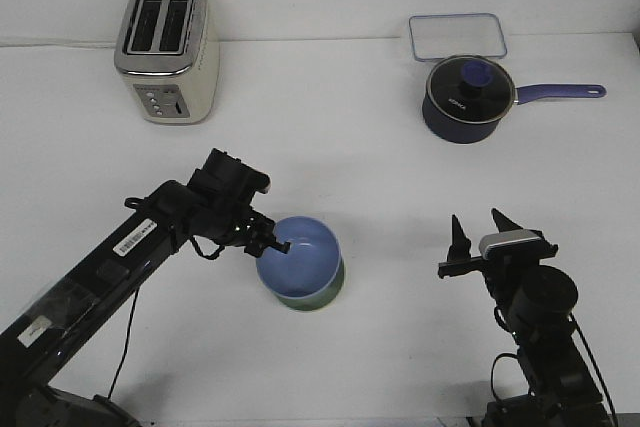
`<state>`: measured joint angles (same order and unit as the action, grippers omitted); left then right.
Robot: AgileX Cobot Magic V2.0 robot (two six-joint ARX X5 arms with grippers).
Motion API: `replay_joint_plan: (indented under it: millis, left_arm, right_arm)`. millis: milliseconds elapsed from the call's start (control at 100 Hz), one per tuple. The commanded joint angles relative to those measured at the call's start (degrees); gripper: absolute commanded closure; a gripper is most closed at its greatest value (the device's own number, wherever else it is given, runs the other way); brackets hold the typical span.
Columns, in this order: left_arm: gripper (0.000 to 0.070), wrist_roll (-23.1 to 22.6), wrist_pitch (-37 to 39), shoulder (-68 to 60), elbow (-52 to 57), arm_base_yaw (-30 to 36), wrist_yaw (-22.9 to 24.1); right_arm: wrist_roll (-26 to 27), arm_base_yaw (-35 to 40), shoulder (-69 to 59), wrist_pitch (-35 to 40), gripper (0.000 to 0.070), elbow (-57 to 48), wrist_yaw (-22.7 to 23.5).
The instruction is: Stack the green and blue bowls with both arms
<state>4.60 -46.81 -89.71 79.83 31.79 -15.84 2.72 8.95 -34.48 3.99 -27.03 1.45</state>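
Note:
The pale blue bowl [303,253] is held just above the pale green bowl [312,300], of which only the lower rim shows beneath it, at the table's middle front. My left gripper [274,241] is at the blue bowl's left rim, its fingers close together astride the rim, one inside and one outside. My right gripper [478,233] is open and empty, its prongs pointing up, well to the right of the bowls and apart from them.
A cream and silver toaster [166,51] stands at the back left. A dark saucepan with a purple handle [466,99] stands at the back right, with a clear rectangular lid [456,36] behind it. The table [400,177] is white.

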Motion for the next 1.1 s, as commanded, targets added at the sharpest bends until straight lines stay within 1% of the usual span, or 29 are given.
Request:
replay_joint_plan:
  millis: [0,150,260,300,420,450,490,690,860,920,1030,1090]
  left_arm:
    - [0.0696,0.63,0.22,-1.07,0.79,0.94,-0.07]
    - [0.0695,0.63,0.22,-2.25,0.79,2.27,0.79]
    - [0.0666,0.85,0.22,-4.11,0.79,2.84,0.79]
    - [0.0609,1.09,0.22,-4.72,0.79,2.95,0.79]
    - [0.0383,1.29,0.37,-5.49,0.79,3.26,0.76]
    - [0.0344,1.29,0.48,-5.49,0.79,3.39,0.79]
    - [0.0309,1.29,0.61,-5.46,0.83,3.56,0.76]
    - [0.0307,1.53,1.64,-3.43,1.22,2.93,0.79]
    - [0.0307,2.36,3.87,2.91,1.22,-0.90,1.07]
    - [0.0307,2.03,3.85,5.95,1.22,-3.13,2.80]
    - [0.0307,0.35,3.58,11.80,1.22,-7.54,8.44]
    - [0.0307,-0.66,3.58,14.99,1.20,-10.19,9.84]
  right_arm:
    - [-0.55,0.20,-0.07,-0.57,0.0231,-0.28,0.02]
    - [-0.55,0.20,-0.07,-0.55,0.0231,-0.28,0.02]
    - [-0.52,0.20,-0.07,-0.55,0.0231,-0.28,0.02]
    - [-0.52,0.20,-0.07,-0.55,0.0231,-0.28,0.02]
    - [-0.52,0.20,-0.07,-0.55,0.0231,-0.28,0.02]
    - [-0.52,0.20,-0.07,-0.55,0.0231,-0.28,0.02]
    - [-0.52,0.20,-0.07,-0.57,0.0231,-0.28,0.02]
    - [-0.55,0.20,-0.07,-0.57,0.0231,-0.28,0.02]
    - [-0.55,0.20,-0.07,-0.57,0.0231,-0.28,0.02]
    - [-0.55,0.20,-0.07,-0.57,0.0231,-0.28,0.02]
    - [-0.55,0.20,-0.07,-0.57,0.0231,-0.28,0.02]
    - [-0.55,0.20,-0.07,-0.57,0.0231,-0.28,0.02]
